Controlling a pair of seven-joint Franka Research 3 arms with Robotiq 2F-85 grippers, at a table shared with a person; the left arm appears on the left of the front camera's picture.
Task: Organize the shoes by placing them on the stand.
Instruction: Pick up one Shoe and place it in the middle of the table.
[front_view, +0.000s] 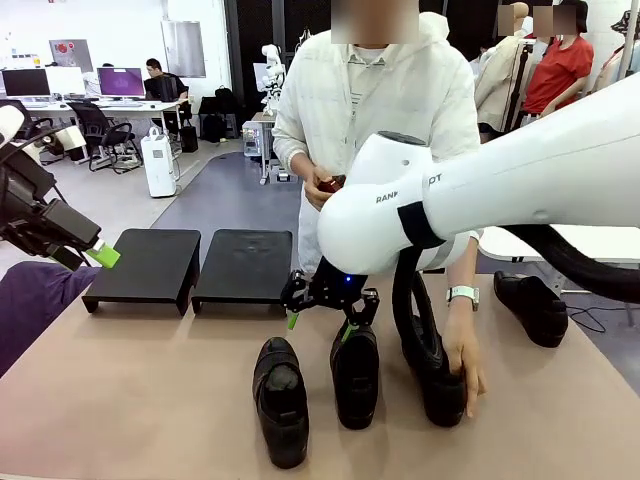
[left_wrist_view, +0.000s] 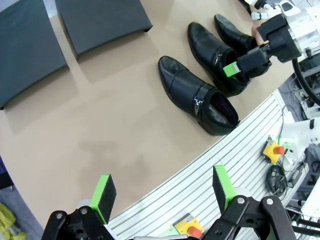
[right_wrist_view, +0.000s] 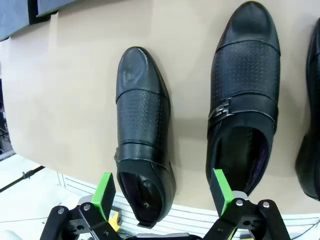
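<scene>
Three black shoes stand side by side near the front of the table: the left shoe (front_view: 280, 400) (right_wrist_view: 142, 145) (left_wrist_view: 197, 95), the middle shoe (front_view: 355, 378) (right_wrist_view: 242, 100) (left_wrist_view: 217, 55), and the right shoe (front_view: 432, 370) with a person's hand (front_view: 466, 368) resting on it. A fourth shoe (front_view: 530, 305) lies at the far right. Two black stands (front_view: 143, 265) (front_view: 245, 265) (left_wrist_view: 100, 20) sit bare at the back left. My right gripper (front_view: 320, 325) (right_wrist_view: 162, 192) hangs open over the heels of the left and middle shoes, holding nothing. My left gripper (front_view: 95, 258) (left_wrist_view: 164, 192) is open at the left edge, over the table's front rail.
The person stands at the far side, the other hand (front_view: 325, 185) held at the chest with something small and red. A purple cloth (front_view: 30, 300) lies at the front left. Red stop buttons (left_wrist_view: 274, 149) sit on the ribbed rail (left_wrist_view: 210, 165). Bare tabletop (front_view: 150, 380) lies before the stands.
</scene>
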